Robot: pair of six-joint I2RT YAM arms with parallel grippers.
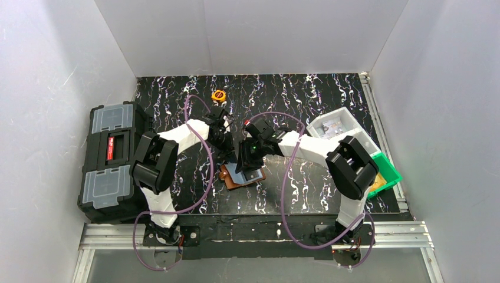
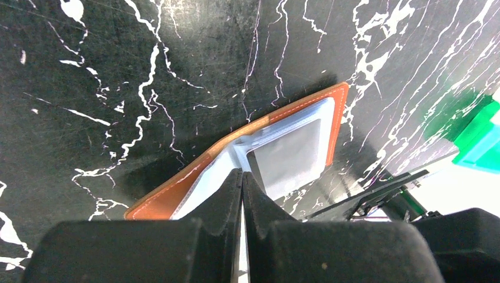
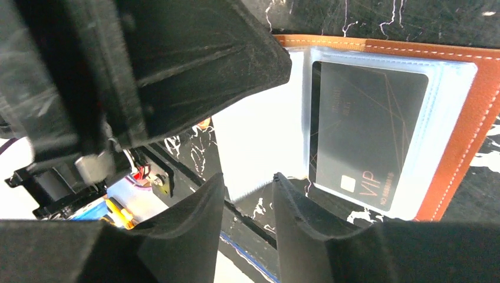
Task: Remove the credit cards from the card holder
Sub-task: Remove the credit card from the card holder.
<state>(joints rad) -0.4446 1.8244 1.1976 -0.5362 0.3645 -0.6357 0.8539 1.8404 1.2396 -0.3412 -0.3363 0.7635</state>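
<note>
The card holder (image 1: 242, 177) lies open on the black mat, brown leather outside, clear pockets inside. My left gripper (image 2: 242, 177) is shut on one clear pocket leaf near the fold and holds it raised; it also shows in the top view (image 1: 230, 154). My right gripper (image 3: 247, 180) is open, its fingertips on either side of the lower edge of that raised leaf (image 3: 259, 141); in the top view it (image 1: 249, 166) hangs right over the holder. A dark grey credit card (image 3: 365, 130) marked VIP sits in the flat pocket of the holder (image 3: 471, 118). It also shows grey in the left wrist view (image 2: 289, 156).
A big black toolbox (image 1: 112, 159) with grey lids stands at the left edge. A green bin (image 1: 386, 174) and a clear white bin (image 1: 339, 127) stand at the right. A small round orange object (image 1: 219, 94) lies at the back. The two grippers are close together.
</note>
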